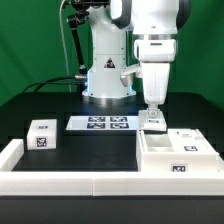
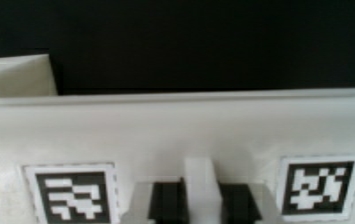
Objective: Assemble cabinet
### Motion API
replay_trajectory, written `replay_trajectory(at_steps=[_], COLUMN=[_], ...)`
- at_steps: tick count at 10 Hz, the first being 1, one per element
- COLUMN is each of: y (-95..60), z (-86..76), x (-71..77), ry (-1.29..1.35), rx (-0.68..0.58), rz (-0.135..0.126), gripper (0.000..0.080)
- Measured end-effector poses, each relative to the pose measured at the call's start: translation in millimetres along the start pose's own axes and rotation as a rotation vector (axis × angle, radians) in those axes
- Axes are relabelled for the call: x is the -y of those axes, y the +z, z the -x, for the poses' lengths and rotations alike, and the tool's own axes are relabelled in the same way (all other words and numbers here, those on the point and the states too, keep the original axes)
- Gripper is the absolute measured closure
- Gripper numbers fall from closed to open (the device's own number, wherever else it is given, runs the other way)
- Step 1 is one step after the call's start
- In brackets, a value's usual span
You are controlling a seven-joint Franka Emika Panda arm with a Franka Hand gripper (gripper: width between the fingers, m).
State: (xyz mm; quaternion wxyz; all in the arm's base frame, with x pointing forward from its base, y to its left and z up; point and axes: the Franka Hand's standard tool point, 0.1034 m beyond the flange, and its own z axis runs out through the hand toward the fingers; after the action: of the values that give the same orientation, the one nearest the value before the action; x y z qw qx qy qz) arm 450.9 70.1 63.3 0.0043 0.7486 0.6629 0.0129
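The cabinet body [image 1: 176, 156] is the big white box at the exterior view's right, with tags on its front. A smaller white panel [image 1: 155, 123] sits at its far edge, right under my gripper [image 1: 152, 113]. In the wrist view my gripper [image 2: 200, 203] has its two dark fingers [image 2: 163, 203] tight against either side of a thin white ridge [image 2: 200, 175] of that panel [image 2: 174, 125], which bears a tag [image 2: 71, 192] on each side. Another white panel block [image 1: 42, 135] with tags lies apart at the exterior view's left.
The marker board [image 1: 100, 123] lies in front of the robot base. A low white border rail [image 1: 70, 182] runs along the front and the left of the black table. Another white piece [image 2: 14, 75] shows beyond the panel in the wrist view.
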Motion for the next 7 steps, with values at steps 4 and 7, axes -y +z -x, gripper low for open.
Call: replay_trajectory(at_steps=[4,7], y=[3.2,7.9], z=[0.7,2.9], x=[-1.2,-4.7], ry=[-0.003,0.002], rx=[-0.017,-0.018], rz=[0.019,0.010], gripper=[0.0731,0.0731])
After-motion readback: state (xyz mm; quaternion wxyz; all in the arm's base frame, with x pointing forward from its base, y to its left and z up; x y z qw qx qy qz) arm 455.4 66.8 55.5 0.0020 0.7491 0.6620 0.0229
